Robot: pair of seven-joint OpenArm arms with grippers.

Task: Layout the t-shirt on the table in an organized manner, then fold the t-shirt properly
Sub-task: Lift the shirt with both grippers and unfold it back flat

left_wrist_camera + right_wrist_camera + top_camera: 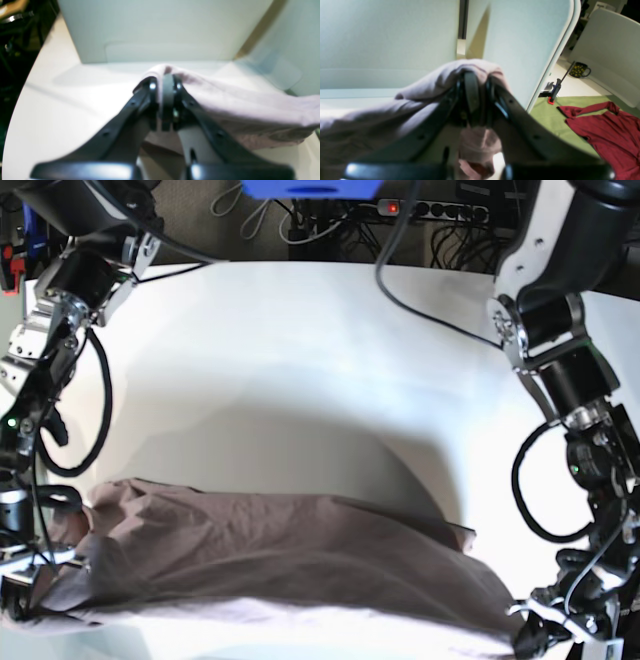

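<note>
Fabric fills the near edge of the desk [300, 360]: we see the t-shirt [270, 560] stretched in a long, creased band from one lower corner of the base view to the other, dusty mauve-pink, with the far part of the white top bare behind it.

Our left claw [166, 86] is pinched tight on one end of the t-shirt [245, 107], cloth bunched over and around its tips, the rest trailing off to the side above the desk [65, 105].

Our right claw [475, 82] is likewise clamped on the other end, the t-shirt [382, 117] draped over the tips and a fold hanging beneath them.

Beyond a pale partition [520, 50], the right wrist view shows a dark red garment [605, 132] lying on a green surface [550, 112], and a dark mug [578, 70] farther back.
</note>
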